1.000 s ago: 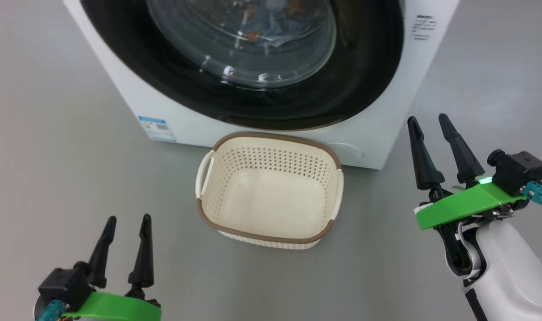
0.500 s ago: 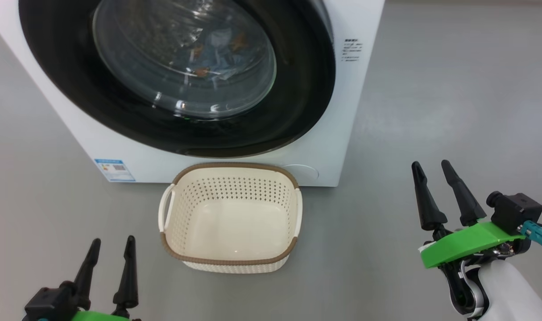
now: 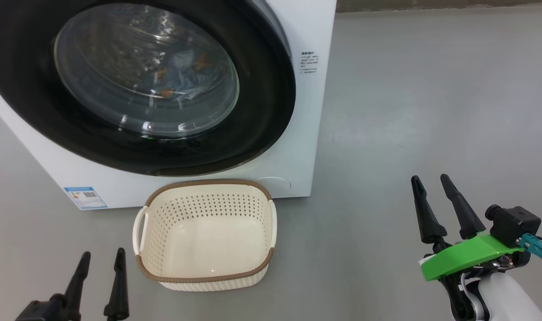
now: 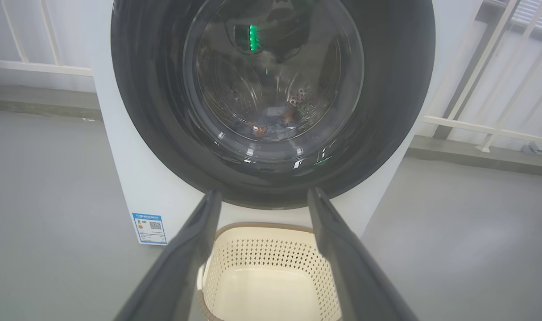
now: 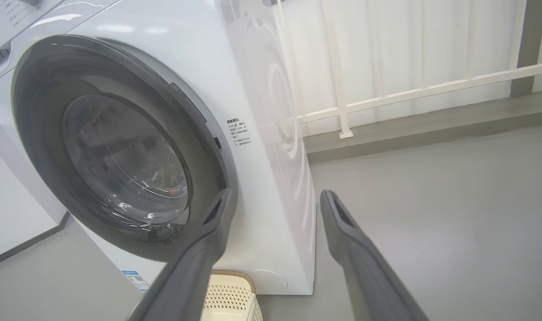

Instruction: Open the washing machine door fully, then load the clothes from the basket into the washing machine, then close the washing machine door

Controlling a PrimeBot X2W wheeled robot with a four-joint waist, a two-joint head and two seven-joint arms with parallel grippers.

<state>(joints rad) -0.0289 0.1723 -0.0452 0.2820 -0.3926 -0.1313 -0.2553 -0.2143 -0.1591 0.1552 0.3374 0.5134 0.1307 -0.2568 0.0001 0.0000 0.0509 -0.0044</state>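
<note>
The white washing machine (image 3: 306, 133) stands ahead with its round black-rimmed door (image 3: 262, 116) shut against the front. Through the glass window, light-blue clothes (image 3: 181, 82) with orange marks lie inside the drum, also visible in the left wrist view as clothes (image 4: 275, 127). On the floor in front of the machine sits the cream basket (image 3: 206, 278), with nothing in it. My left gripper (image 3: 100, 258) is open at the lower left, just left of the basket. Well clear of the machine at the lower right, my right gripper (image 3: 429, 180) hangs open and holds nothing.
Grey floor (image 3: 409, 111) spreads to the right of the machine. A white railing (image 5: 431, 89) and a raised kerb run behind it. Bare floor lies beside the machine on its far side. A blue label (image 3: 85, 197) is stuck low on the front panel.
The head camera has swung right and tilted, so machine and basket slide left and down in view. My right gripper has sunk lower in the picture; both stay open.
</note>
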